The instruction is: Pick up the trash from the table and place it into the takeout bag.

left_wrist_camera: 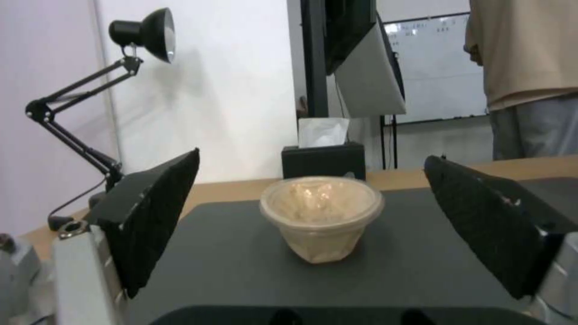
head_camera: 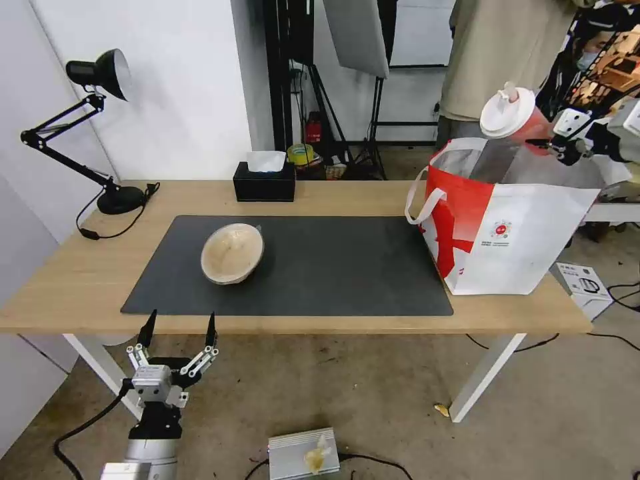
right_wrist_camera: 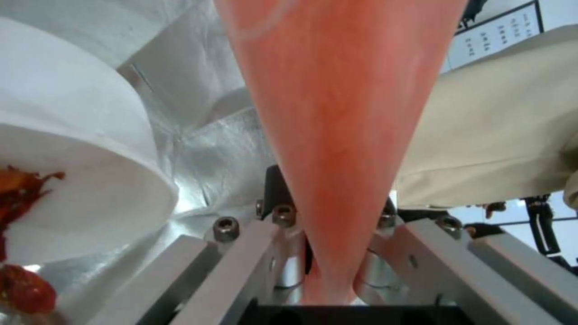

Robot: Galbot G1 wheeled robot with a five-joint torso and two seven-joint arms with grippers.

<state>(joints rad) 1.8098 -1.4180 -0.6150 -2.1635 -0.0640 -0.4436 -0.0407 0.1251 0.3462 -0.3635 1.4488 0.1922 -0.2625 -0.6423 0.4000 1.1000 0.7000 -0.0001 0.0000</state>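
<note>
Waiting low before the near edge of the table [head_camera: 347, 193], the left gripper [head_camera: 179, 333] has its two dark fingers [left_wrist_camera: 151, 216] spread wide and holds nothing — in its wrist view it looks straight across the dark grey mat [head_camera: 333, 267] at the beige paper-pulp bowl [head_camera: 232, 253], which sits alone on the mat's left part, tipped a little. Behind it, at the table's far edge, stands a black tissue box [head_camera: 265, 182], with a desk lamp [head_camera: 100, 73] at the far left corner. At the right end the takeout bag [head_camera: 507, 240] stands open, and above its mouth the right gripper [head_camera: 557, 148] is clamped on the red cup [head_camera: 517, 117], tilted with its white lid up and to the left. The right wrist view shows one white bowl [right_wrist_camera: 78, 180] with red scraps already lying inside on the foil lining. The step in hand looks like dropping the cup in; that calls for lowering it past the rim, then letting go. Counted: three trash items — one bagged, one held, one on the table.
</note>
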